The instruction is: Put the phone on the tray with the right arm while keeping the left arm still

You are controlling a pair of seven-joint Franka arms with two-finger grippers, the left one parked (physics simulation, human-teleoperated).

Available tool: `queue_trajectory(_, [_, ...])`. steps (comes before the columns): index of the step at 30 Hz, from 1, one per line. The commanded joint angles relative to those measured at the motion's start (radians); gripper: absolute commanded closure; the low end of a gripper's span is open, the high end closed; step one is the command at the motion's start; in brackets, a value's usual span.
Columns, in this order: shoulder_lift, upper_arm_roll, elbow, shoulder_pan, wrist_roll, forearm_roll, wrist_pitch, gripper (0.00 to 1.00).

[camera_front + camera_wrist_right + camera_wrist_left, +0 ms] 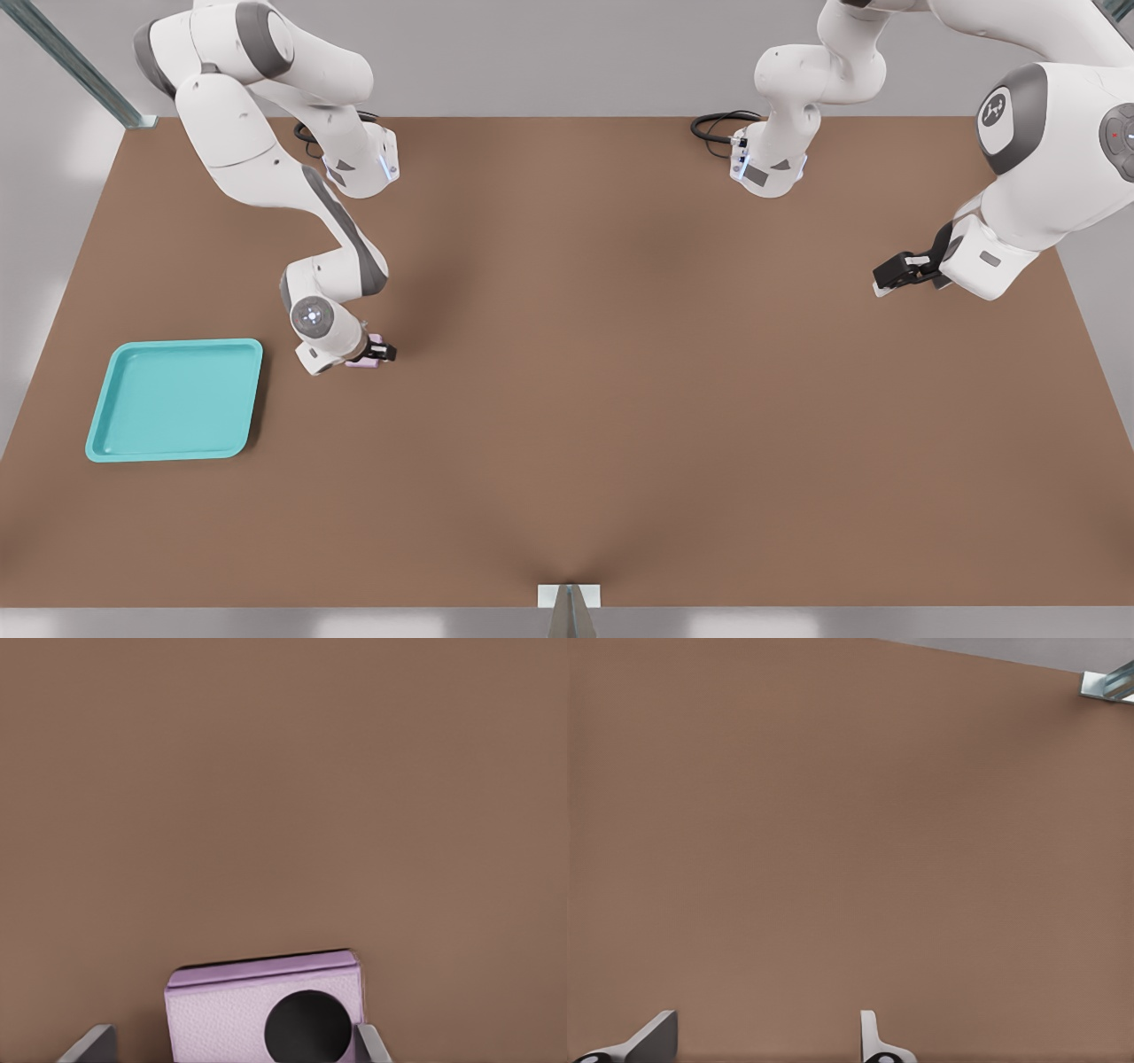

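Although the tray (175, 400) waits on the front view's left side of the brown table (620, 399), the phone (362, 360) has not reached it yet: it sits at the tips of the right arm's gripper (379, 353), just to the right of the tray's right rim and clear of it. From the right wrist view the pinkish-lilac phone (264, 1014) lies between the two pale fingertips (370, 1047), one black lens showing. One finger looks close against the phone's edge, while the other stands away from it with bare table in the gap, so whether the fingers are clamped on the phone or merely bracketing it cannot be told. The arm (266, 133) is bent low, with its wrist near the table, probably because so thin a thing can only be taken by its edges. The tray lies flat and unoccupied, its long open floor an easy target for a short carry to the left.
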Motion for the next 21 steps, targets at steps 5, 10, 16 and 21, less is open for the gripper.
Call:
queue_trajectory(5, [0.001,0.000,0.000,0.000,0.017,0.000,0.013,0.13])
queue_trajectory(10, [-0.001,0.000,0.002,-0.002,0.015,-0.004,0.013,0.07])
queue_trajectory(16, [0.001,0.000,0.002,-0.006,0.014,-0.027,0.015,0.03])
queue_trajectory(21, [0.008,0.000,0.002,-0.005,0.012,-0.029,0.017,0.13])
